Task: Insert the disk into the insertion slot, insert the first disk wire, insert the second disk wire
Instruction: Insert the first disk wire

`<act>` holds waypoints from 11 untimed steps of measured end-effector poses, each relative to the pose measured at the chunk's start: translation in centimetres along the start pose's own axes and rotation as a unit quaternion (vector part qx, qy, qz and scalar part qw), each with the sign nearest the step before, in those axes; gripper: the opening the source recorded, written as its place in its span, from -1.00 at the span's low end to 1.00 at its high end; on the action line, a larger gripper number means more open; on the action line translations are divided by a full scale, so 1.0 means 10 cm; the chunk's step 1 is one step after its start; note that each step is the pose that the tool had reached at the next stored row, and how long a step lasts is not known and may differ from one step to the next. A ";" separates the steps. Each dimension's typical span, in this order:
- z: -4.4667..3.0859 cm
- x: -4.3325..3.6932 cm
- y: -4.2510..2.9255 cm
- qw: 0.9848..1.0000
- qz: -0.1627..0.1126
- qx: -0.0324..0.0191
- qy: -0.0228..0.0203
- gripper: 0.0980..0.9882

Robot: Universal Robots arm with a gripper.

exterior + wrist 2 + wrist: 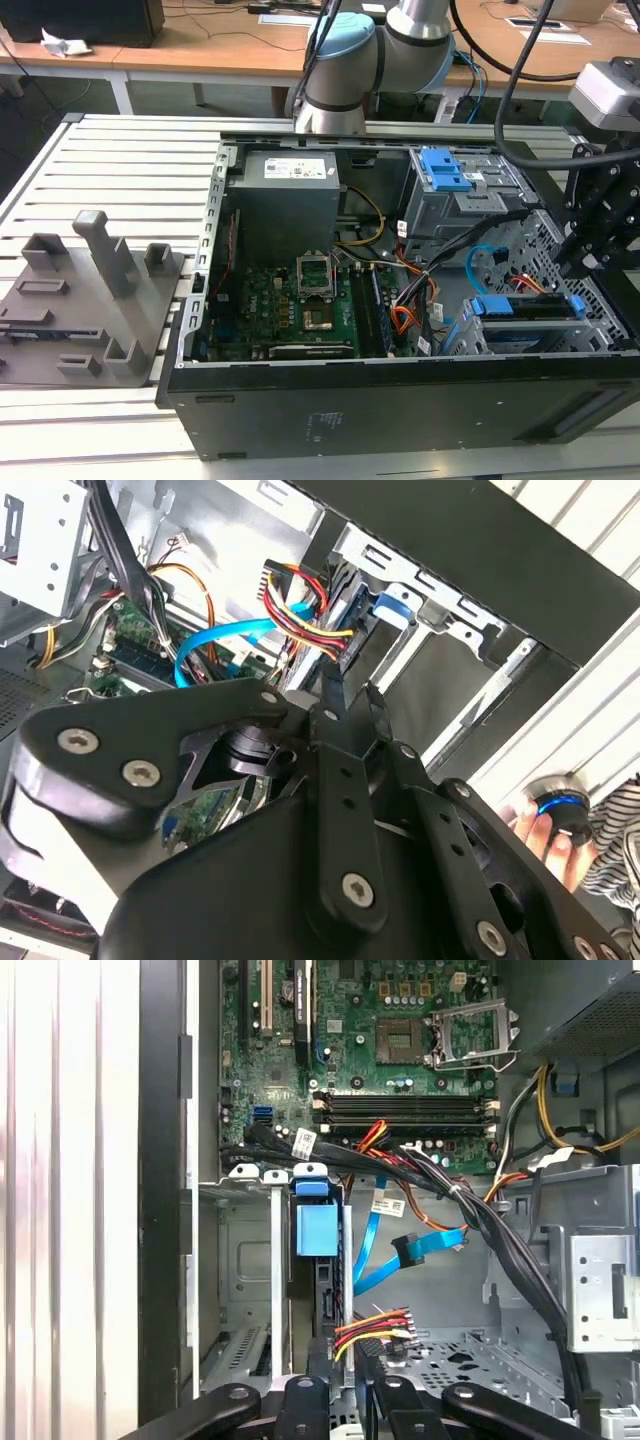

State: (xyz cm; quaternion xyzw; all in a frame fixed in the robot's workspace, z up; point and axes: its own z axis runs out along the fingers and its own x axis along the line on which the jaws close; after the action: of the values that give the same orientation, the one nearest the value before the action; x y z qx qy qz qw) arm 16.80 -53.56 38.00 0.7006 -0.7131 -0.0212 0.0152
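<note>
Black gripper (352,685) linkage bars lie closest, and the fingers (332,695) are set narrow, poised at the first disk wire (372,1327), a bundle of thin orange, red and yellow wires with a small black plug, just beside the disk's rear edge. Just beyond, the disk (317,1230), a silver rectangular drive in a bright blue plastic carrier, sits seated in the insertion slot (245,1250), a low grey sheet-metal cage. Farther on, the second disk wire (435,1243), a glossy light-blue cable, loops loose between the disk and the green motherboard (400,1060).
</note>
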 end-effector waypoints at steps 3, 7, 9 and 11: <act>-0.002 -0.001 0.000 1.000 0.000 0.000 0.000 -0.98; -0.002 -0.001 0.000 1.000 0.000 0.000 0.000 -0.98; -0.003 -0.001 0.001 1.000 0.000 0.000 0.000 -0.98; 0.015 0.000 0.021 1.000 0.000 0.000 0.000 -0.98</act>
State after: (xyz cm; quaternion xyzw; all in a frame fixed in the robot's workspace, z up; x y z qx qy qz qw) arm 16.58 -53.55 37.86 0.7008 -0.7129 -0.0211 0.0153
